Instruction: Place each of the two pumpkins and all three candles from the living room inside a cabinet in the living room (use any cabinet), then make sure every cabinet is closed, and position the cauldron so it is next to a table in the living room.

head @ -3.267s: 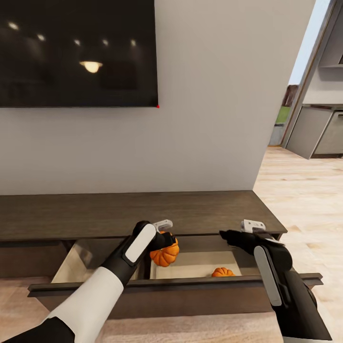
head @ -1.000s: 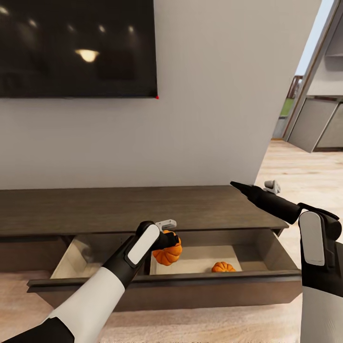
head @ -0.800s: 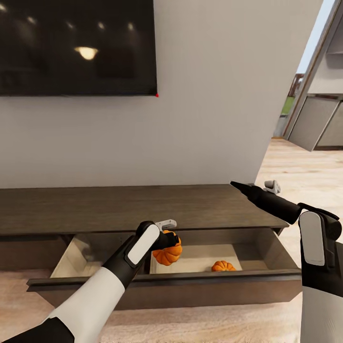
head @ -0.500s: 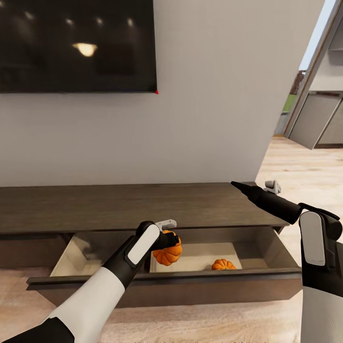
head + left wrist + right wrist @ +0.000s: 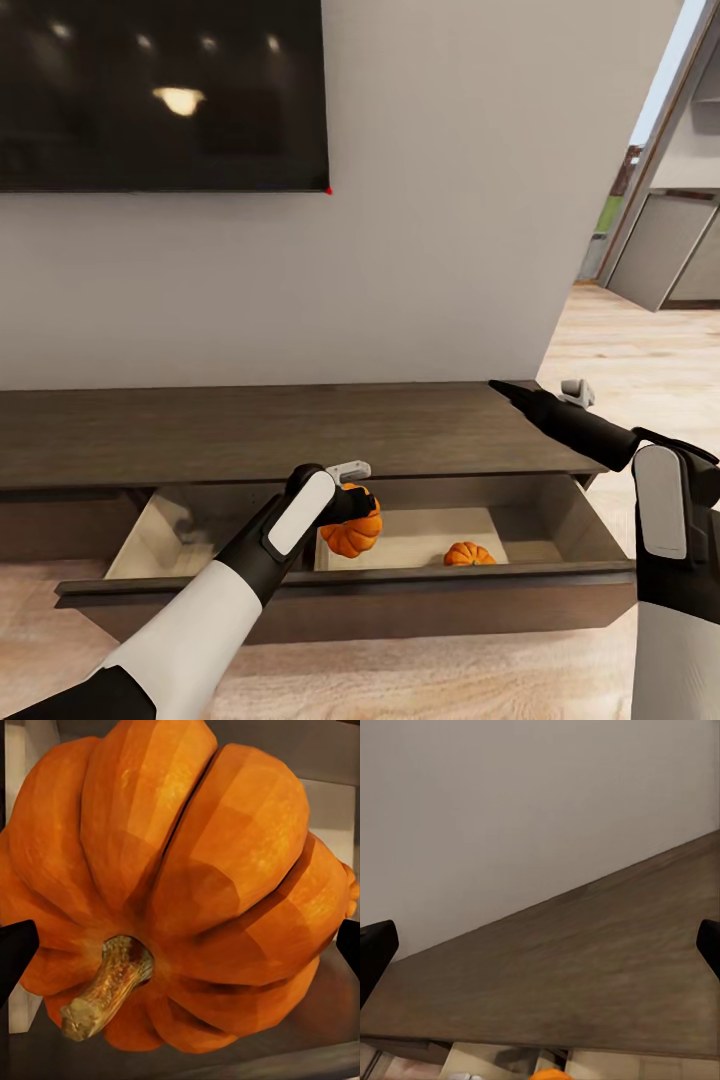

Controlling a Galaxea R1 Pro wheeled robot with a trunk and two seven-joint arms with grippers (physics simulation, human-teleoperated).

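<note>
2 blk/wht arms, blk pincers

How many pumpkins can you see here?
2. One pumpkin is held in the left gripper over the open drawer of the cabinet; the other pumpkin sits on the drawer floor, further right. Other drawers are shut, so more could be hidden.

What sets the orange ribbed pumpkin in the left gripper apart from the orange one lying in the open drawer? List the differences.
The held pumpkin is clamped in the left gripper above the drawer; the lying pumpkin rests free on the drawer's tan floor. The held pumpkin looks larger in the head view than the lying pumpkin. The held pumpkin is tipped, its stem toward the left wrist camera; the lying pumpkin's stem cannot be made out. Both are bright orange and ribbed.
</note>
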